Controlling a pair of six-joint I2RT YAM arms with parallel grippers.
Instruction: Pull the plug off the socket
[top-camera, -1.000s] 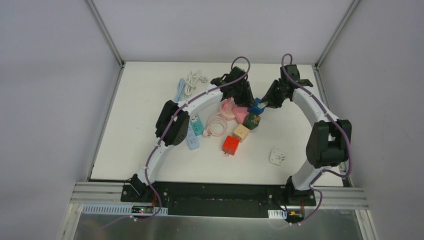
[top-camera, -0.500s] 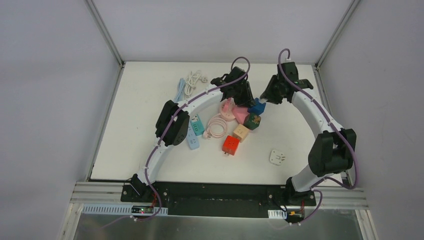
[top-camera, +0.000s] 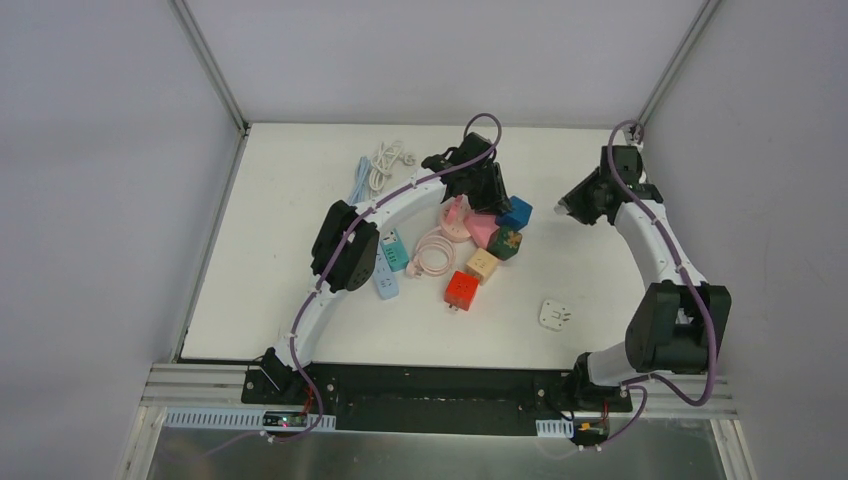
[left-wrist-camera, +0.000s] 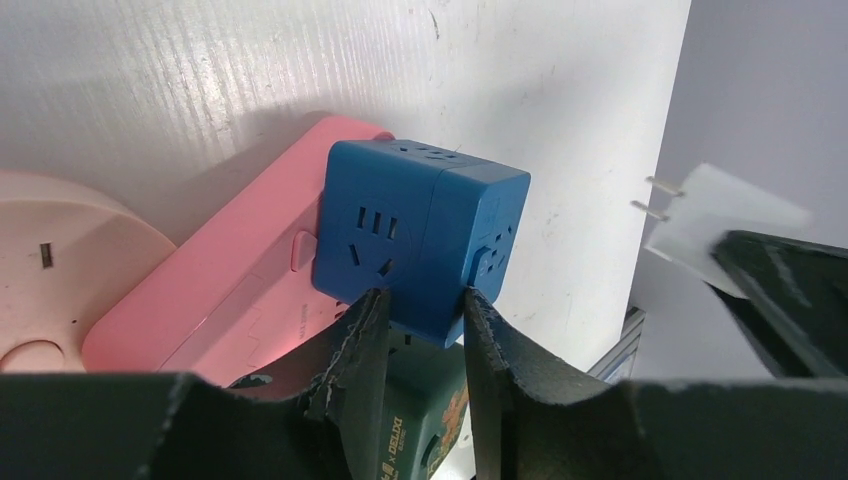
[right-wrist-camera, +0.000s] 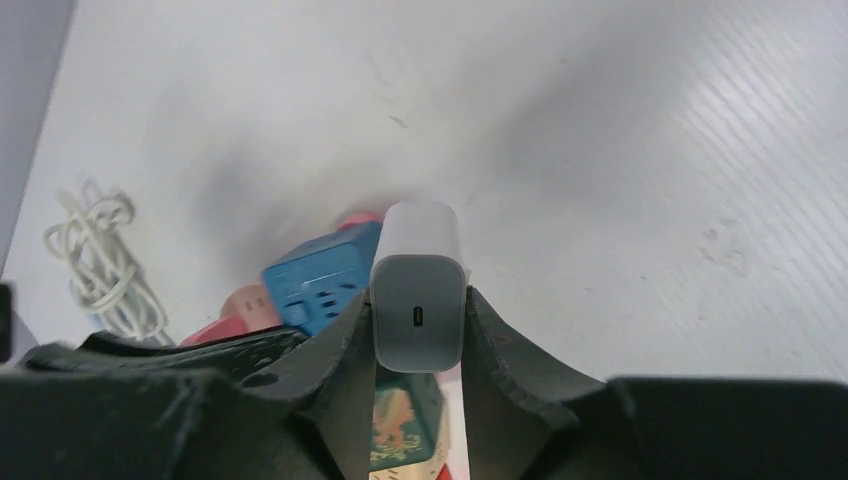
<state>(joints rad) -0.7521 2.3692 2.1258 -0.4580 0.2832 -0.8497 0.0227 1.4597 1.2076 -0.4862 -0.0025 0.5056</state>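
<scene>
Blue socket cube (left-wrist-camera: 420, 235) pinched in left gripper (left-wrist-camera: 417, 310); right gripper (right-wrist-camera: 417, 330) clutches white plug (right-wrist-camera: 418, 270); bare prongs (left-wrist-camera: 652, 182) show only from left wrist, right of that claw.

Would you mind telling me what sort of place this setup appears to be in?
Most likely a robotics lab test cell rather than a home: a white table walled by plain grey panels on aluminium framing, and a spread of coloured cube sockets.

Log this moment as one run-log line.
phase: white plug out of blue cube socket | left gripper: shut on socket | right gripper: shut on plug, held apart, prongs bare | next: likely set plug down
</scene>
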